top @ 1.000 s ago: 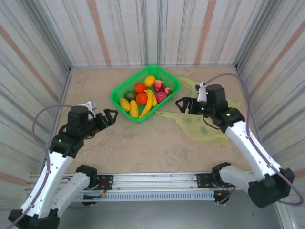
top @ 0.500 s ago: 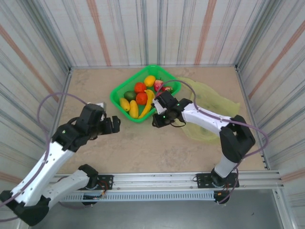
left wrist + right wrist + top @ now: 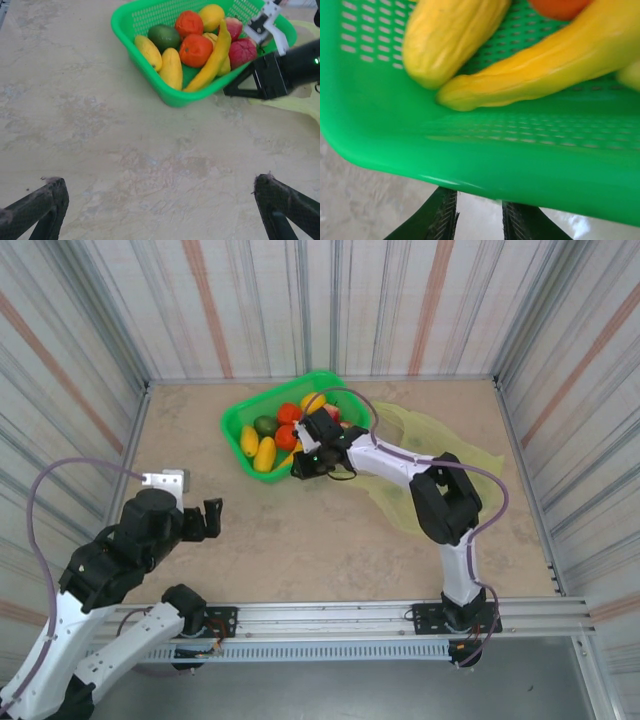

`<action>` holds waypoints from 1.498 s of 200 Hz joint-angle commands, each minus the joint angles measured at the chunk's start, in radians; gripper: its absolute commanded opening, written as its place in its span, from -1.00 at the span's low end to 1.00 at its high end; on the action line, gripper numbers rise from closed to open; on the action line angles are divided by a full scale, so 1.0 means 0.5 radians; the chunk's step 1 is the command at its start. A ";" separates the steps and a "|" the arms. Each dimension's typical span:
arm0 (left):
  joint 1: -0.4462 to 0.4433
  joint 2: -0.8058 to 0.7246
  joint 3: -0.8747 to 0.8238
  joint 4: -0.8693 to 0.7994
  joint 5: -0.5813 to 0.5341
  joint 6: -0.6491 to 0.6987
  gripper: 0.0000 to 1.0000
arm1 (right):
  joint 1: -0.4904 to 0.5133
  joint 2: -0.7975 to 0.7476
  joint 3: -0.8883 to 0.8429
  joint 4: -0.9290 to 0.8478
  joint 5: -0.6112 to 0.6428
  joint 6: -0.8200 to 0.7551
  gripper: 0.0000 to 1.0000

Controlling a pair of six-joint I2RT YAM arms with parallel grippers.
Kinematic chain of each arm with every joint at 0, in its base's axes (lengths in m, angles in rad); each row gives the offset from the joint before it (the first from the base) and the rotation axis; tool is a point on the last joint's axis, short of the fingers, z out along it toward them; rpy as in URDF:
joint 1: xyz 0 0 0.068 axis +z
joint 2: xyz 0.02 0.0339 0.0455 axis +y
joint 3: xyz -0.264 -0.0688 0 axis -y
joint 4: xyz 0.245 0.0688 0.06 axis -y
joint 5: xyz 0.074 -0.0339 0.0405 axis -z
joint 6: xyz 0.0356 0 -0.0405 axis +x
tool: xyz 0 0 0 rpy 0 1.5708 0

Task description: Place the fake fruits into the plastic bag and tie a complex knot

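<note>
fake fruits (image 3: 287, 435) all lie in the green basket (image 3: 228, 428) at the back of the desk (image 3: 320, 540). none is in the plastic bag (image 3: 410, 425), which lies flat just right of the basket, so we judge filling and knotting both undone. the right jaws are drawn close, tips hidden under the basket's rim; we cannot tell if they pinch it. the left jaws stand spread over bare desk. striped walls (image 3: 90, 360) hem three sides; free room lies nearer us.
</note>
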 commanded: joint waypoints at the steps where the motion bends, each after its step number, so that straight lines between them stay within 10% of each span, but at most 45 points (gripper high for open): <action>1: -0.011 -0.091 -0.025 -0.066 -0.027 0.056 0.97 | -0.076 0.186 0.352 0.034 0.137 -0.006 -0.34; 61: -0.015 -0.219 -0.160 0.039 0.016 0.068 0.97 | -0.151 0.787 1.500 -0.487 0.200 -0.053 -0.11; 103: -0.051 -0.164 -0.166 0.045 0.033 0.070 0.97 | -0.100 0.100 0.637 -0.157 -0.042 -0.211 0.19; 198: -0.052 -0.134 -0.196 0.115 0.149 0.134 0.97 | -0.126 -0.565 -0.428 -0.562 0.685 -0.635 0.99; 299: -0.053 -0.111 -0.199 0.107 0.122 0.125 0.97 | -0.171 -0.312 -0.507 -0.470 1.092 -0.816 0.65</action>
